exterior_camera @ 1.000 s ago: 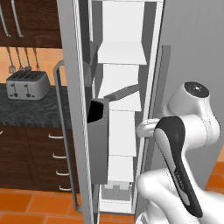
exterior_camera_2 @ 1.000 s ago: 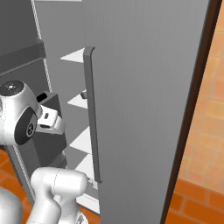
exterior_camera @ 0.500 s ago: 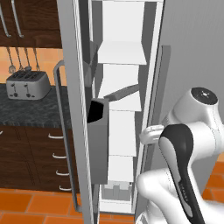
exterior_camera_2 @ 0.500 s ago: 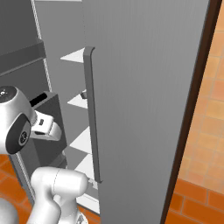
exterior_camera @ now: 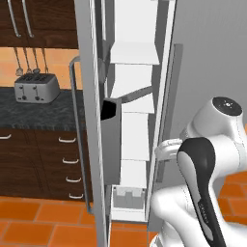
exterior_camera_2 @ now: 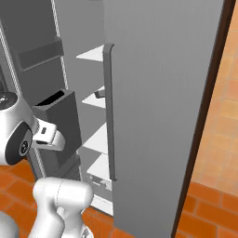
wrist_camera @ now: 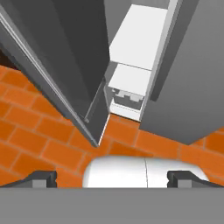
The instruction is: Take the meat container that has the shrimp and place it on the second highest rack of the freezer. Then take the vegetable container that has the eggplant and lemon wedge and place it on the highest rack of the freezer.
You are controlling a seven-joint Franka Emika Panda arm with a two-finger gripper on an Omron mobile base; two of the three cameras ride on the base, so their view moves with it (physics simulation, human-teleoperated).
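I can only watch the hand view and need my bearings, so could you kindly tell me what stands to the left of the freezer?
Observer: A silver toaster sits on a dark counter there.
Operator: Thank you. Does the freezer door carry anything?
Observer: Yes, a dark door bin hangs on its inner side.
Operator: And are the containers on the shelves?
Observer: I cannot see any; the white shelves look bare.

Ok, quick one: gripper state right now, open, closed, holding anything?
Gripper: open, its fingers spread wide apart with nothing between them, pointing down at the orange floor before the freezer.
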